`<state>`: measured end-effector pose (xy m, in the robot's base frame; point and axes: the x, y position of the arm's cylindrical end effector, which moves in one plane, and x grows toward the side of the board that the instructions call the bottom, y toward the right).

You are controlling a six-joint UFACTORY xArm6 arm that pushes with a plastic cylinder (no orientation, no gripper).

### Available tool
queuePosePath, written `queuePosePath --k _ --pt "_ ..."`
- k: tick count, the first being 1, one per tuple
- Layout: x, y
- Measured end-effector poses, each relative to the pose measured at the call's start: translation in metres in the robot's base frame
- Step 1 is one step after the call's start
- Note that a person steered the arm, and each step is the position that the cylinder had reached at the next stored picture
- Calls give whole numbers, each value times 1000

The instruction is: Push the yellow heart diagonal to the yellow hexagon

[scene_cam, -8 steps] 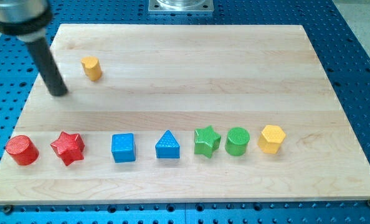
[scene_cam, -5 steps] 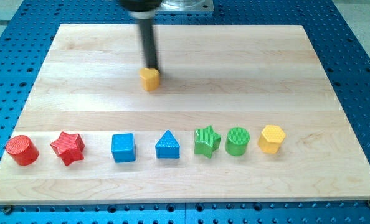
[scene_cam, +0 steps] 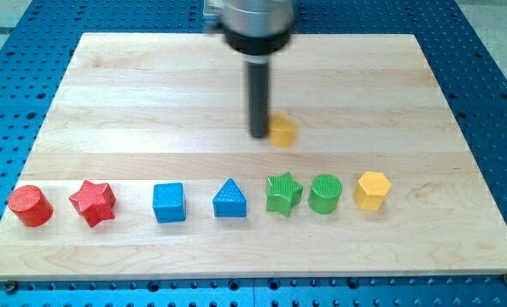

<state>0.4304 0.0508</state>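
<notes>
The yellow heart (scene_cam: 283,130) lies near the middle of the wooden board (scene_cam: 151,111), a little right of centre. My tip (scene_cam: 260,134) stands right beside it, touching its left side. The yellow hexagon (scene_cam: 372,190) sits at the right end of the row of blocks near the view's bottom, down and to the right of the heart.
A row along the view's bottom holds a red cylinder (scene_cam: 29,205), a red star (scene_cam: 93,202), a blue cube (scene_cam: 169,202), a blue triangle (scene_cam: 229,199), a green star (scene_cam: 282,193) and a green cylinder (scene_cam: 325,194). The green blocks lie just below the heart.
My tip and the yellow heart have moved together from the board's upper left to the right and down, to just right of centre. The row of blocks has not moved.
</notes>
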Motion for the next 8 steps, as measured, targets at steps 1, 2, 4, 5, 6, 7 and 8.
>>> queuePosePath --k 1,2,4,5,6,7,8 --pt "22 74" --pt "14 77" --pt "56 126" --pt "29 146" --pt "44 163" --pt "65 163" --pt "70 163"
